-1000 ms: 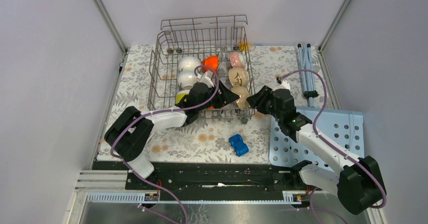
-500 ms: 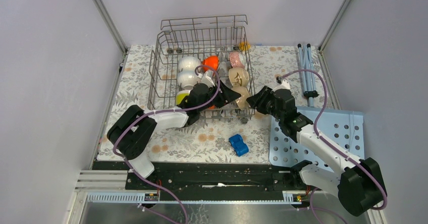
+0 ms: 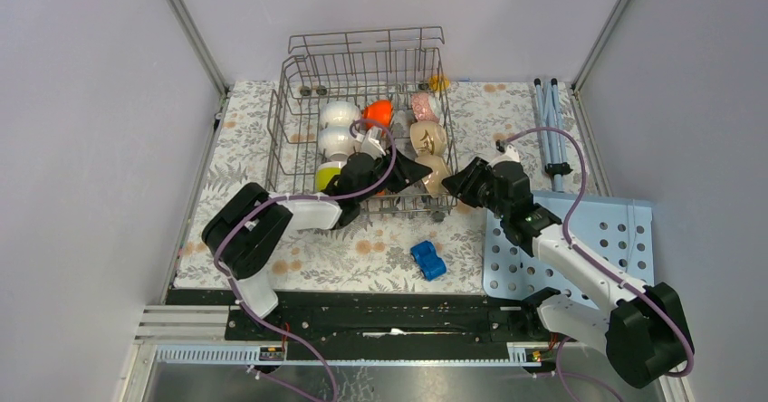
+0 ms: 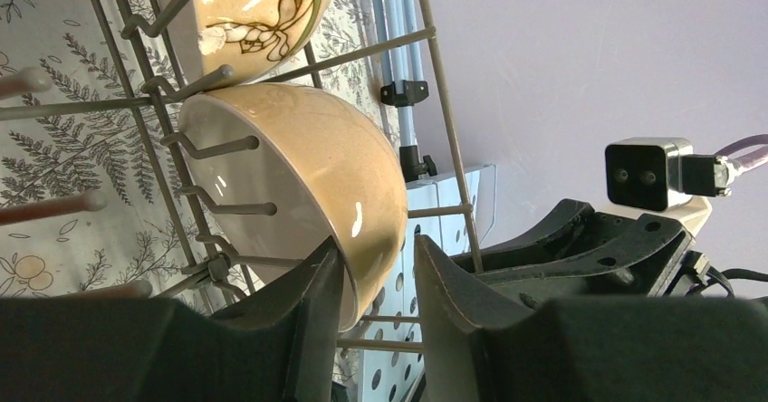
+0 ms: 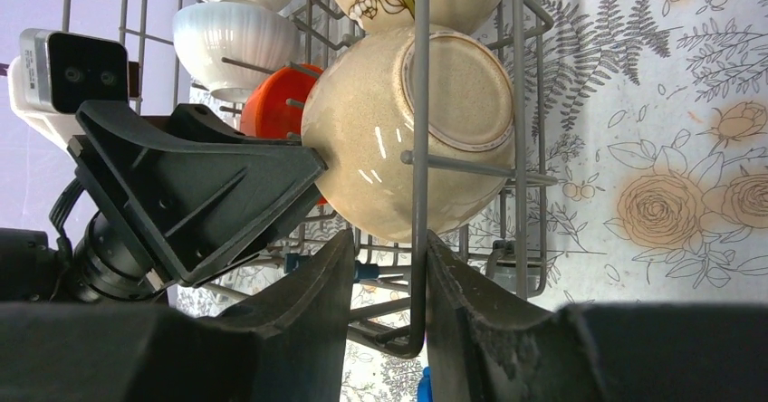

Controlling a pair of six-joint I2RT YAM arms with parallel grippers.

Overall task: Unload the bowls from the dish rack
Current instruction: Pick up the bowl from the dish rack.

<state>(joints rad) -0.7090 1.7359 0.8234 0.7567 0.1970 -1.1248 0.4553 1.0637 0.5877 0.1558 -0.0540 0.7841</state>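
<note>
The large grey wire dish rack (image 3: 362, 56) stands on the floral-clothed worktop (image 3: 244, 148). A glossy beige round bowl (image 4: 308, 167) leans on the rack's tines, its rim between the fingers of the part-open left pincer (image 4: 379, 257). The right pincer (image 5: 388, 244), open too, straddles a rack side wire, with that bowl's foot just ahead of its fingertips.

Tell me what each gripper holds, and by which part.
Nothing gripped yet: left gripper straddles the beige bowl at its rim, right gripper straddles a dish rack wire, gaps showing.
</note>
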